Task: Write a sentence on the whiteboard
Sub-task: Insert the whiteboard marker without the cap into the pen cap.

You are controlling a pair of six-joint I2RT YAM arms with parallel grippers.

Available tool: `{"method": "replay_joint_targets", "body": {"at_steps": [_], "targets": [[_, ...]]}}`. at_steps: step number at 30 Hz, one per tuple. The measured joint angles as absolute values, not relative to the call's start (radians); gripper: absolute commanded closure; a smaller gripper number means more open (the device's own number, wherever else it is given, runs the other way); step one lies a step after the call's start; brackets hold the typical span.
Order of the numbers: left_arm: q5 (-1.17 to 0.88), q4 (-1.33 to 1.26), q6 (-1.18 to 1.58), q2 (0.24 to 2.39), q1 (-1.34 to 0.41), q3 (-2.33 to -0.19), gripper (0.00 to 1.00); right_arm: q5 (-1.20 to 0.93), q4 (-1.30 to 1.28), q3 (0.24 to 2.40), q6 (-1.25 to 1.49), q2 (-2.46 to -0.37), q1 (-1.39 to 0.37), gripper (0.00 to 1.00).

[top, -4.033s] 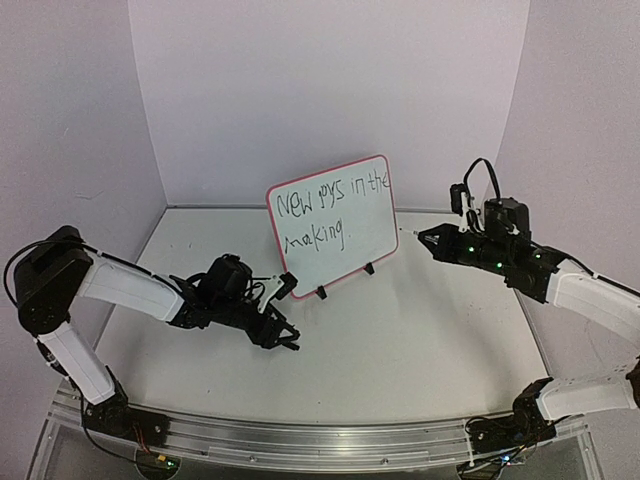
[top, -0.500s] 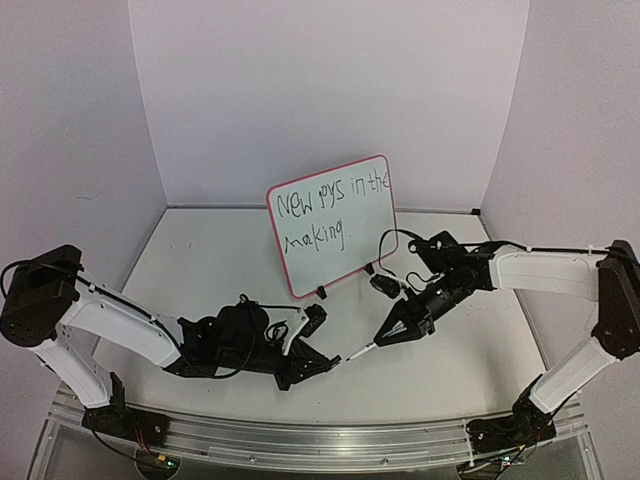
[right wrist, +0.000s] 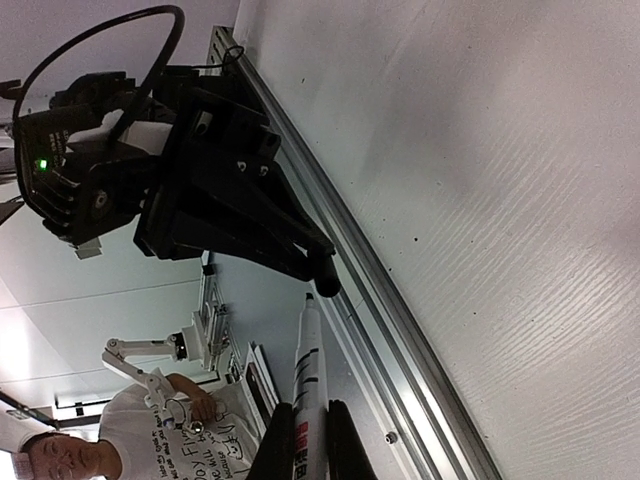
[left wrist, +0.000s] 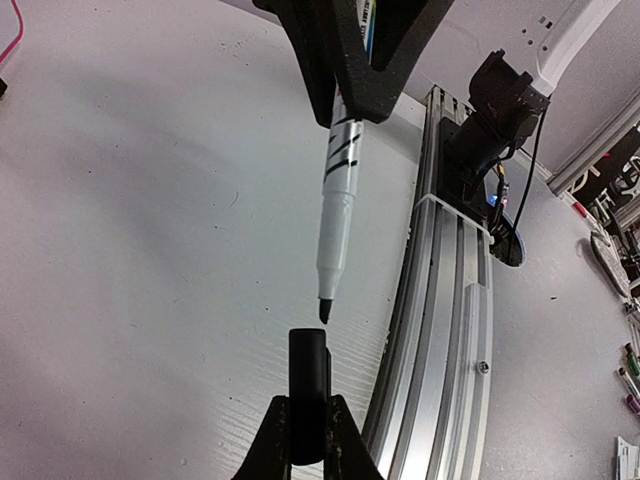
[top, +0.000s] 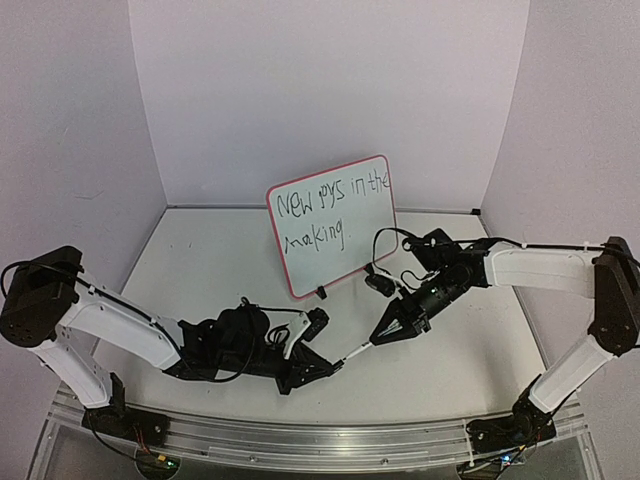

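Observation:
The whiteboard (top: 345,250), red-framed on black feet, stands tilted at the back middle. The sentence (top: 330,198) runs across it in two black handwritten rows. My right gripper (top: 388,331) is shut on a black-and-white marker pen (top: 358,352) and points it down-left, low over the table. My left gripper (top: 328,368) is shut on the pen's black cap (left wrist: 309,372). The pen (left wrist: 338,190) has its bare tip a short gap from the cap's mouth, nearly in line with it. The right wrist view shows the pen (right wrist: 309,375) aimed at the cap (right wrist: 327,279).
An aluminium rail (top: 300,440) runs along the table's near edge, just below both grippers. The right arm's base (left wrist: 495,105) sits on that rail. White walls close the back and sides. A person (right wrist: 150,435) stands beyond the rail.
Four seconds ago the right gripper hovered beside the whiteboard and the left gripper lay further left. Both have since come together at the front middle. In the last half second the right gripper shifted slightly.

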State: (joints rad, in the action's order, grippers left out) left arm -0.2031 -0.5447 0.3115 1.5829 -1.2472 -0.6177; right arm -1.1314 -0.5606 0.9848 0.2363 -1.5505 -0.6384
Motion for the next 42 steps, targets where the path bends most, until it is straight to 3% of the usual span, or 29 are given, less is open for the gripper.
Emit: {"method": "replay_joint_targets", "body": {"at_steps": [42], "targets": [[-0.162,-0.564,0.311,1.569,-1.273,-0.595,1.00,-1.108,-0.568,0.988,0.238,-1.556,-0.658,1.00]]}}
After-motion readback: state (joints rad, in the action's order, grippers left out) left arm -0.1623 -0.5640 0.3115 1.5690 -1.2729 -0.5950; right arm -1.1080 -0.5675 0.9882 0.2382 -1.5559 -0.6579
